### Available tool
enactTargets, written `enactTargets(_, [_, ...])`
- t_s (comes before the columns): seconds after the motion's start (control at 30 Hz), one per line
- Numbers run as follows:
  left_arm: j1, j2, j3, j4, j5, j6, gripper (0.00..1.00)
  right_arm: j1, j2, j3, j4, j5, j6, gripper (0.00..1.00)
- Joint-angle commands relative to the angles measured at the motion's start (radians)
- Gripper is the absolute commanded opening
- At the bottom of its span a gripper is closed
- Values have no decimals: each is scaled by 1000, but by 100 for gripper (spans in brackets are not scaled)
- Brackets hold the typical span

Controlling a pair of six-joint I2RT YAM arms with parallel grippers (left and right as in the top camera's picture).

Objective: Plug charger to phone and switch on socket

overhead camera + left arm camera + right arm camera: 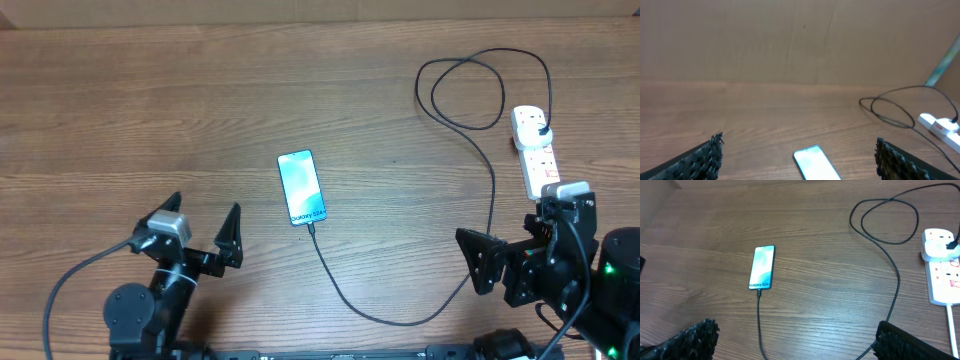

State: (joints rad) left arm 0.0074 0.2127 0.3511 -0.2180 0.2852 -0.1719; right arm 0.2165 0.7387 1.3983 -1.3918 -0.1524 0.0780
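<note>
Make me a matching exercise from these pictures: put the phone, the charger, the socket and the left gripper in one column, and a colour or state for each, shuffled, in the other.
Column one:
1. phone
2. charger
3. socket
4. left gripper

Column two:
A. white with red markings
B. open, holding nothing
C. screen lit
D. thin, black, partly looped

Pairs: 1-C, 2-D, 3-A, 4-B.
</note>
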Motion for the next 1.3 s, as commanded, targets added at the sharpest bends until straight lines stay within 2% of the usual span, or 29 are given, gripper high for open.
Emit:
enactTargets(0.0, [5,-25,-66,54,30,22,100,-3,-4,-3,4,6,0,100])
enactTargets(0.4, [5,-211,-208,93,-50,23,100,-3,-4,-3,4,6,0,100])
enactTargets(0.6, [5,-209,-349,367,-48,4,99,-3,-4,-3,4,6,0,100])
enactTargets(0.77, [5,-210,-346,444,-89,5,100,-3,-4,-3,4,6,0,100])
enactTargets(0.83, [5,-210,-346,423,-95,18,100,-3,-4,-3,4,6,0,100])
enactTargets(1.07, [5,-210,-346,150,-102,18,100,-3,-4,-3,4,6,0,100])
enactTargets(1.27, [4,-210,-346,158,-102,18,100,-3,-4,-3,4,6,0,100])
